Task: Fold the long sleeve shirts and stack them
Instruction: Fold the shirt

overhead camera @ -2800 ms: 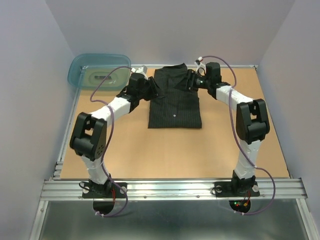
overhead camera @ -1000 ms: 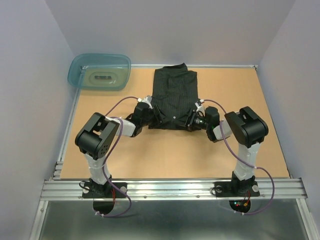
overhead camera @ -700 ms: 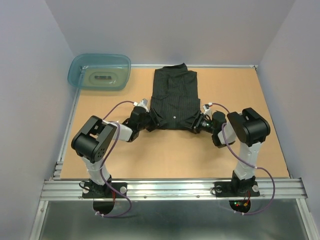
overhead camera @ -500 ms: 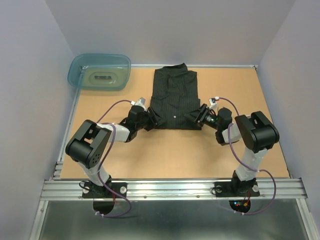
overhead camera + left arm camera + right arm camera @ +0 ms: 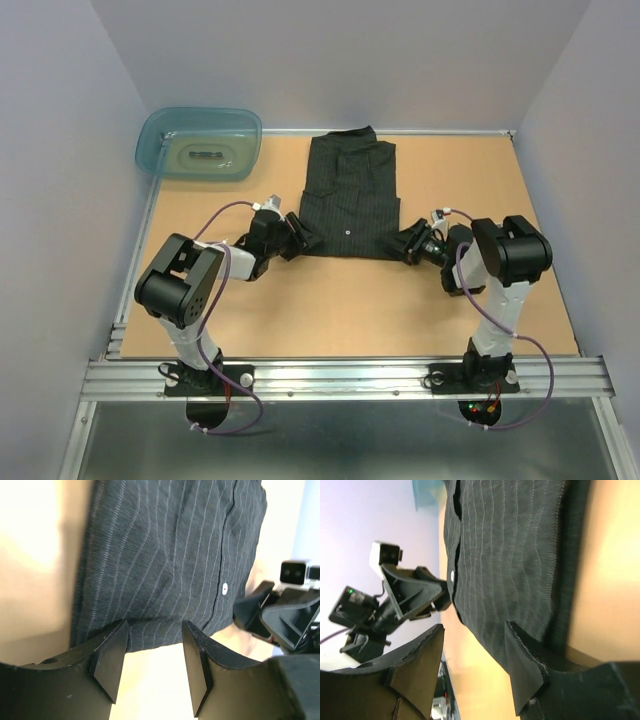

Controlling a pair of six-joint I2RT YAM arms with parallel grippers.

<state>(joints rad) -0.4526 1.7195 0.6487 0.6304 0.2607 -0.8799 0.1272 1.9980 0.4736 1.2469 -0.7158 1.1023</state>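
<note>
"Black pinstriped cloth is all I can make out. Where does the long sleeve shirt (image 5: 350, 195) lie?"

"It is folded into a tall rectangle on the brown worktop (image 5: 330, 310), at the far middle. The collar points toward the back wall, and the placket faces up with a pale button (image 5: 346, 231) near the hem."

"And the left pincer (image 5: 308, 238)?"

"It sits low at the shirt's near left corner. In its wrist view the fingers stand apart with bare worktop between them, and the hem crosses the gap just short of the tips."

"Is it holding any cloth?"

"None that I can see."

"The right pincer (image 5: 405, 243)?"

"It mirrors the left one at the near right corner and points toward it. Its fingers are spread too, with nothing pinched. The shirt's edge lies just beside one finger, and I cannot tell whether they touch."

"Anything else on the worktop?"

"A translucent teal plastic tub (image 5: 148, 150) sits in the far left corner, well apart from the shirt."
</note>
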